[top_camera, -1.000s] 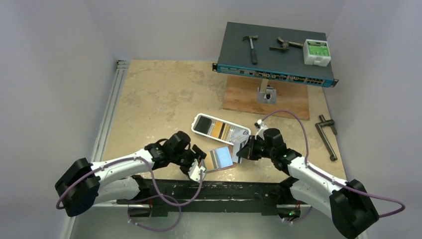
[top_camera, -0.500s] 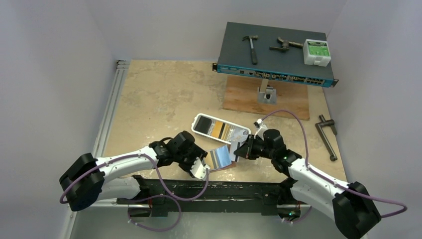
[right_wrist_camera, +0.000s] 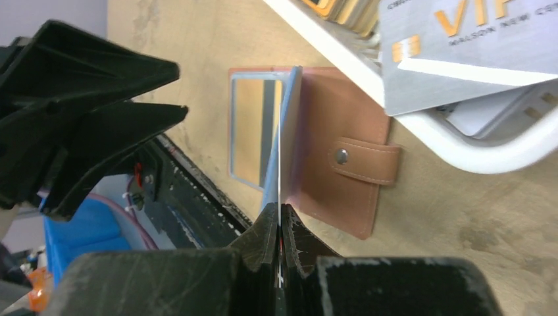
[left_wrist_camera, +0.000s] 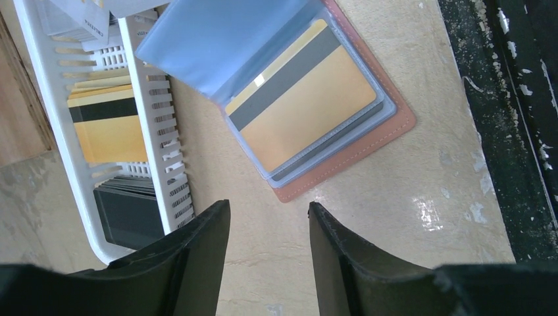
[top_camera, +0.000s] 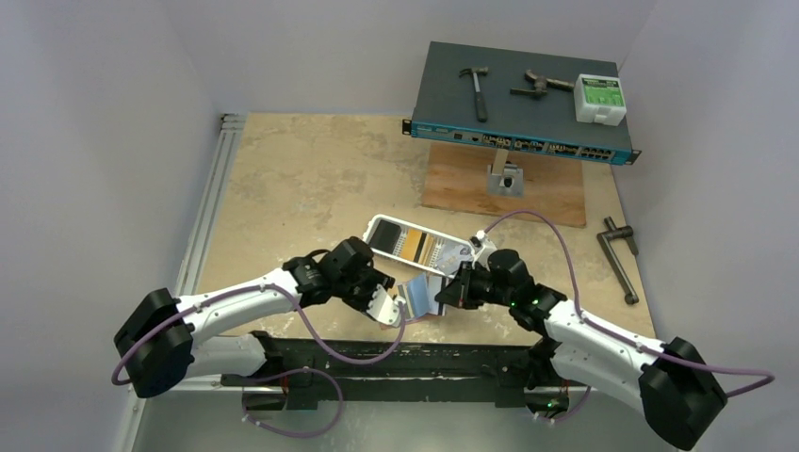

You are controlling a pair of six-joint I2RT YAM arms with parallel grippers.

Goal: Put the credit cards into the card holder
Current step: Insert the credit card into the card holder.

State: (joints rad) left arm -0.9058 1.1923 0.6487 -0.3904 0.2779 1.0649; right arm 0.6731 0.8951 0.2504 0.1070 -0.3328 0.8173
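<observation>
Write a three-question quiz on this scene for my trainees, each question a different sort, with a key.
1. True or false: the left end effector holds a card.
2. What is the right end effector pinching? A a hammer; B a card; C nothing.
3. Fill in: the card showing inside the holder is ___ with a grey stripe.
Key: 1 false; 2 B; 3 yellow.

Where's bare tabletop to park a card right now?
Biggest free patch: back-left tabletop, bordered by the side rail, the tray and the wooden board. Smaller strip between the tray and the metal handle at right, though a cable loops over it. Crowded: near centre, where card holder, tray, left arm and right arm bunch together.
</observation>
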